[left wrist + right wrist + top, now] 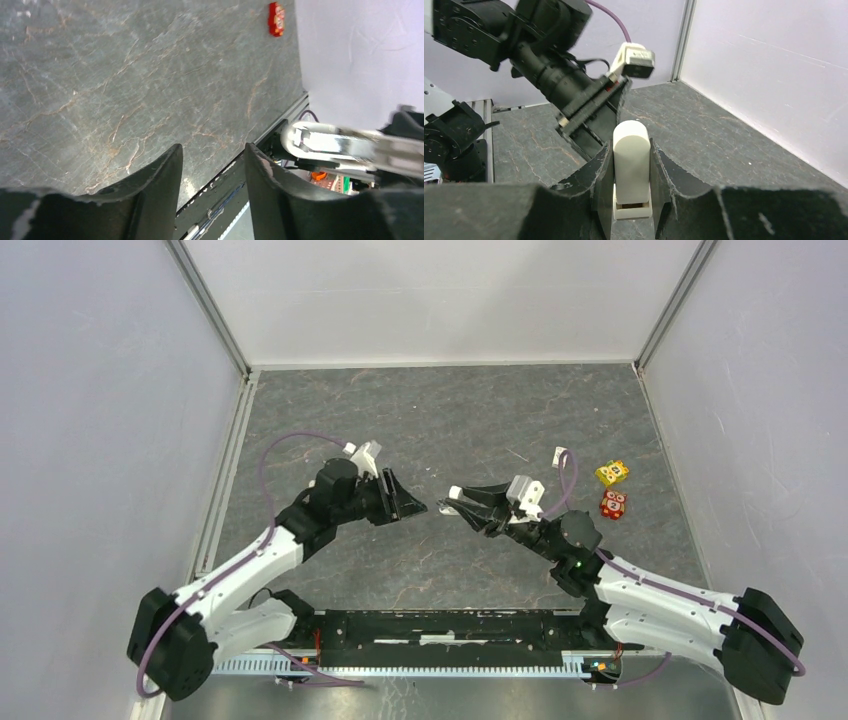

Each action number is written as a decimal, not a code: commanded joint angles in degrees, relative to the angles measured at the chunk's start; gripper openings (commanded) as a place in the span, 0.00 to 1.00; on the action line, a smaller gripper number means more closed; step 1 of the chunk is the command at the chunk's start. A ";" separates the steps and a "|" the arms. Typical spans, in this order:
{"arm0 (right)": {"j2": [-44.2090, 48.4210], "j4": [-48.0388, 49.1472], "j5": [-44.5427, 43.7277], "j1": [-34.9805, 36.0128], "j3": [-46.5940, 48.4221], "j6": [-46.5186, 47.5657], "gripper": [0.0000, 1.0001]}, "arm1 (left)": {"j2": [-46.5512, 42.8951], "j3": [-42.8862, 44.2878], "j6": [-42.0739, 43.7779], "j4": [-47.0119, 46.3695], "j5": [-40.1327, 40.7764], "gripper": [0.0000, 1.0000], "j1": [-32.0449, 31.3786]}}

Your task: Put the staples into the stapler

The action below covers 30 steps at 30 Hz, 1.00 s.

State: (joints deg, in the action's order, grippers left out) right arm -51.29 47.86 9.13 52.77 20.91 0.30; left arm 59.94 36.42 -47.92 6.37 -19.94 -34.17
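My right gripper [631,144] is shut on a cream-white stapler [630,172], which stands between its jaws with the rounded end pointing away. From above, the stapler's tip [455,492] shows at the front of the right gripper [450,503], held above the table's middle. My left gripper [414,506] faces it from the left, a short gap apart. Its jaws [212,148] stand open with nothing between them. A small whitish box [560,454] lies behind the right arm. I cannot make out the staples themselves.
A yellow cartoon-face cube [612,472] and a red one [613,504] sit at the right of the grey marbled table [440,410]. White walls close in the back and both sides. The black base rail [440,625] runs along the near edge.
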 commanded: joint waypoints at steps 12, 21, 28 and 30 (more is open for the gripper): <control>0.16 -4.69 9.53 0.06 8.27 -12.40 0.00 | -22.78 -1.07 44.95 -11.96 -19.20 0.80 0.10; -1.53 3.06 15.38 0.08 8.33 -19.39 0.00 | -18.50 -0.75 45.62 -16.01 -26.54 0.85 -0.02; -3.27 5.79 15.29 0.13 7.93 -20.70 0.00 | -15.95 -3.23 38.35 -27.11 -30.27 0.84 -0.50; -3.81 6.02 15.43 0.04 8.19 -20.76 0.00 | -14.75 -2.90 37.84 -27.29 -30.80 0.84 -0.71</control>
State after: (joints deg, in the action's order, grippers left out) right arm -54.35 49.39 23.62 52.77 26.89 -18.92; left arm 43.40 33.93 -6.66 -14.13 -47.27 -34.30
